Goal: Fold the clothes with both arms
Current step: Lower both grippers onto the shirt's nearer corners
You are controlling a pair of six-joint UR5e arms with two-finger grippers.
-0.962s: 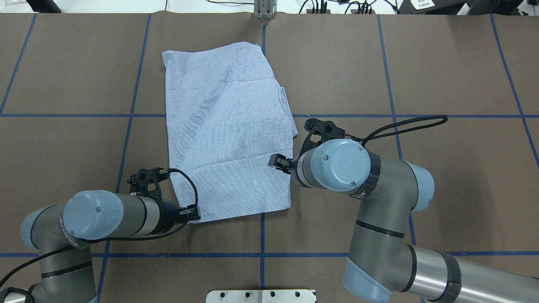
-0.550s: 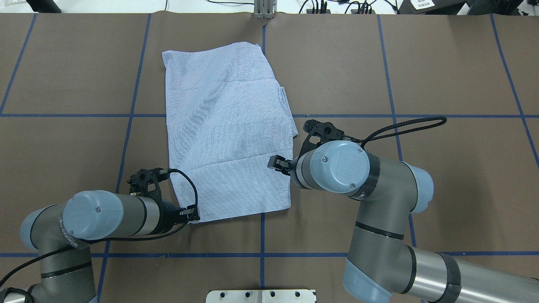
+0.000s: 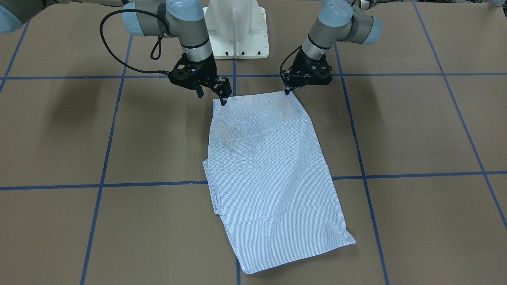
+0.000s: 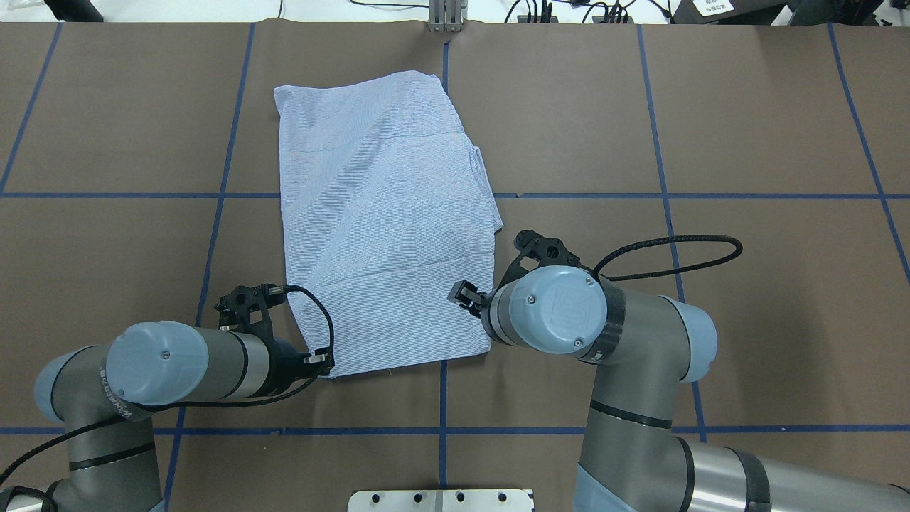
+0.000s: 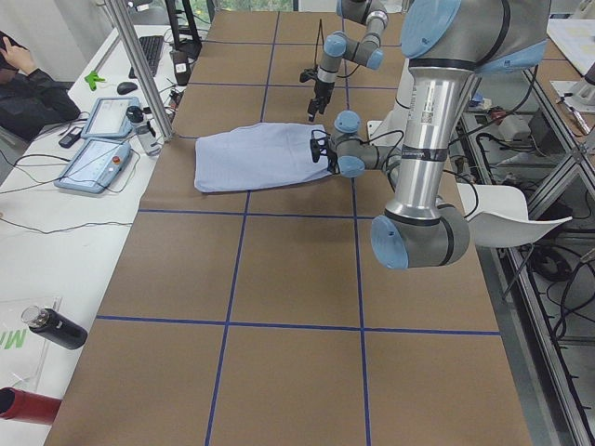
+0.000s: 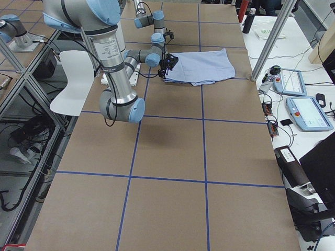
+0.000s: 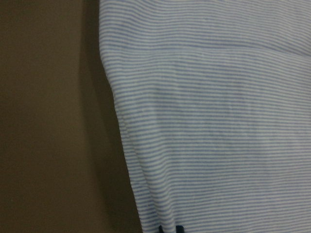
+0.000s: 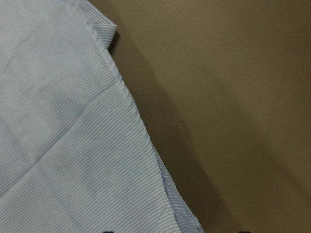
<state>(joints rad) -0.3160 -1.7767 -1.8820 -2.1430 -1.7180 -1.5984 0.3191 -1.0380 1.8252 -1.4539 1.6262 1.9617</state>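
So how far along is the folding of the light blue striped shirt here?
Done: the light blue and white fine-striped shirt lies flat as a narrow rectangle, no sleeves showing. In hand: the left gripper looks pinched on one robot-side corner; the right gripper is open at the other, not yet gripping. Left: closing it and folding the robot-side edge over, probably toward the far edge.

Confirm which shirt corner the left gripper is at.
The left gripper sits at the robot-side left corner of the shirt, bottom-left overhead; the two far corners have no gripper near.

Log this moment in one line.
shirt: folded flat | left gripper: shut on shirt corner | right gripper: open at shirt edge
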